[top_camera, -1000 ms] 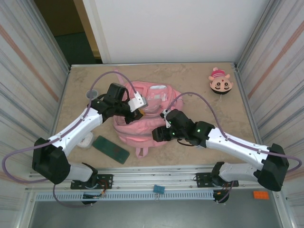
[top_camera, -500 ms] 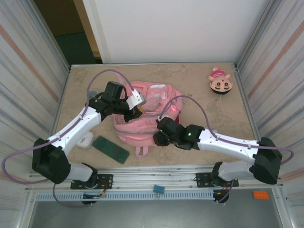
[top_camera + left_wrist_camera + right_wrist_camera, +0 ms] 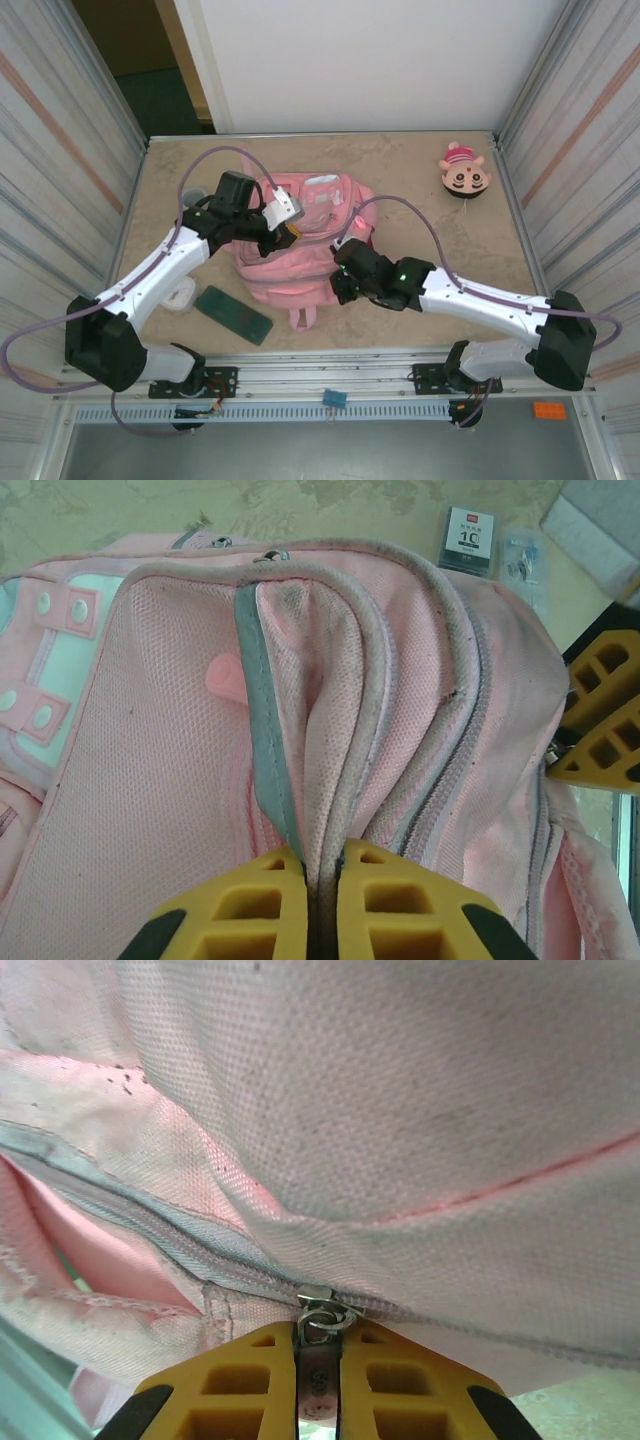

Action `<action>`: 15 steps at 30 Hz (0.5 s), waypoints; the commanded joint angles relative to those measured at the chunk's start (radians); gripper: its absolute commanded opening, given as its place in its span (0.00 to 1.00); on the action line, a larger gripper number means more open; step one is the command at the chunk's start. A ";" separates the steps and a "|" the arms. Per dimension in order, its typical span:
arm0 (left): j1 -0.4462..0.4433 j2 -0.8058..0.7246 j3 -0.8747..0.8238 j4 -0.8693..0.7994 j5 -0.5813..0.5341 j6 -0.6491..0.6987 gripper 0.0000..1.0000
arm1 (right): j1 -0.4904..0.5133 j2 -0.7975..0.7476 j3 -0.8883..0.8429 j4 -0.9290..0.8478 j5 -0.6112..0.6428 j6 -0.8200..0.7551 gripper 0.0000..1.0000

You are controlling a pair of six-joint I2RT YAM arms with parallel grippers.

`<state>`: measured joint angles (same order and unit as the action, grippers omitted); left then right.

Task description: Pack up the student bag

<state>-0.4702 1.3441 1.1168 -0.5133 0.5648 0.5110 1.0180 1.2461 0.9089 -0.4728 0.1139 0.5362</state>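
Several loose things lie outside the student bag (image 3: 300,245), which sits mid-table (image 3: 400,165) in the top view. A dark green flat case (image 3: 233,314) is just beside its near-left corner and a round plush (image 3: 463,173) is well apart past its far-right corner, so packing looks barely begun, with the left gripper (image 3: 288,238) and right gripper (image 3: 338,290) both on the bag. Left wrist view: yellow ribbed jaws pinched together on a fold of soft pink mesh by a grey piped seam; right wrist view: jaws clamped on the small metal zip pull (image 3: 320,1312), with the fabric slack and puckered around it.
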 commanded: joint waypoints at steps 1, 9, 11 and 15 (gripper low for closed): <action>0.008 -0.056 0.001 0.062 0.036 0.014 0.00 | -0.041 -0.034 -0.002 -0.001 -0.180 -0.026 0.00; -0.020 -0.119 -0.049 0.056 0.050 0.085 0.51 | -0.120 -0.023 0.002 0.066 -0.434 0.034 0.00; -0.050 -0.158 -0.079 0.052 0.019 0.102 0.52 | -0.142 -0.016 0.001 0.084 -0.516 0.043 0.00; -0.160 -0.237 -0.172 0.044 -0.062 0.129 0.62 | -0.189 0.003 0.003 0.095 -0.665 0.054 0.00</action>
<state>-0.5697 1.1553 1.0061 -0.4648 0.5480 0.5896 0.8520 1.2469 0.9058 -0.4503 -0.3733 0.5682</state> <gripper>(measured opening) 0.600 0.114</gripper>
